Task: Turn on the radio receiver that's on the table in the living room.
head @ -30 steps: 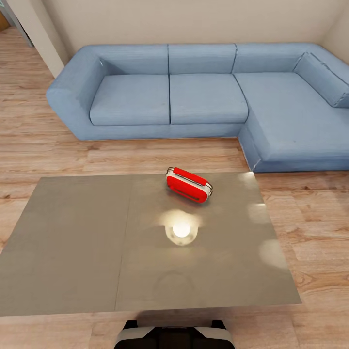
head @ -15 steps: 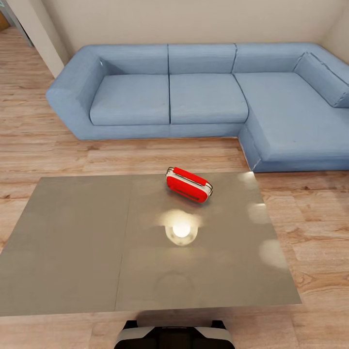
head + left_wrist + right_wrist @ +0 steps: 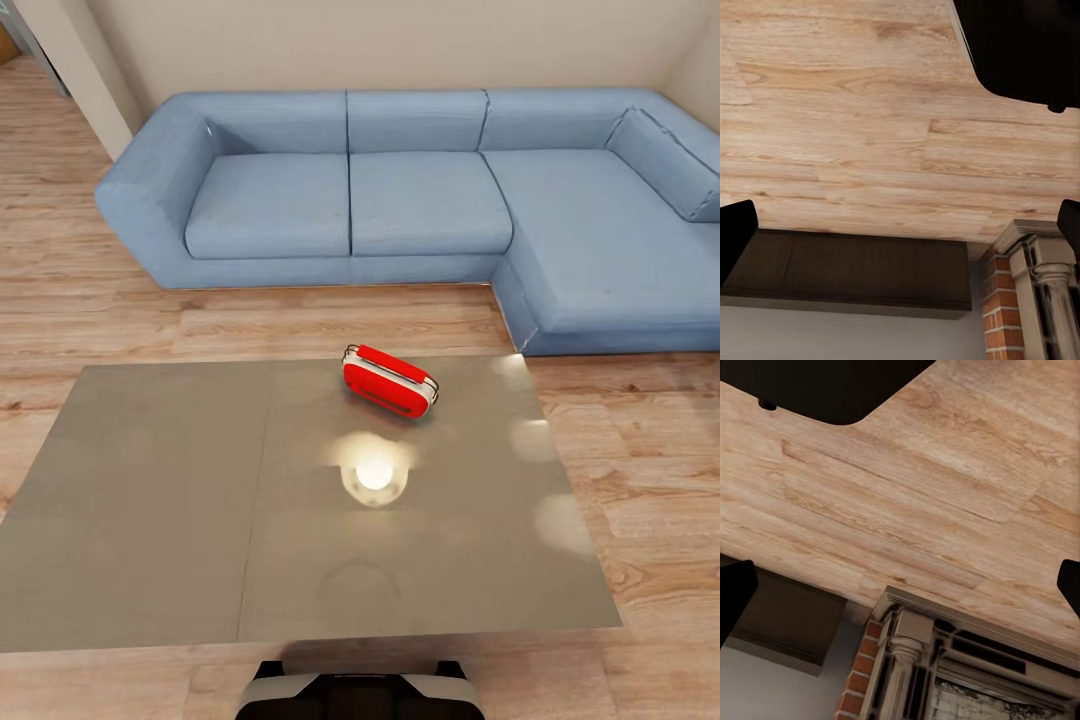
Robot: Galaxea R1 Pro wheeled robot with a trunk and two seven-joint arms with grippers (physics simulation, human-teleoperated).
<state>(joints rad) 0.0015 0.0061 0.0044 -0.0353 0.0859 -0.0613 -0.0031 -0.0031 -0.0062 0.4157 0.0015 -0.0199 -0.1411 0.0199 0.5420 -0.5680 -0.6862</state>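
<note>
The red radio receiver [image 3: 390,382] with white trim lies on the far right part of the grey glossy table [image 3: 150,500], its wire handle toward the sofa. A lamp's bright reflection sits on the tabletop just in front of it. In the left wrist view my left gripper [image 3: 900,232] is open, its dark fingertips [image 3: 735,232] wide apart over wood floor. My right gripper [image 3: 900,585] is open as well, one fingertip [image 3: 733,592] at each side of the right wrist view, nothing between them. Both point away from the radio.
A blue L-shaped sofa [image 3: 420,200] stands beyond the table, with a strip of plank floor [image 3: 300,320] between them. My base [image 3: 360,695] is at the table's near edge. The wrist views show a dark wooden cabinet [image 3: 847,270] and a brick fireplace [image 3: 900,675].
</note>
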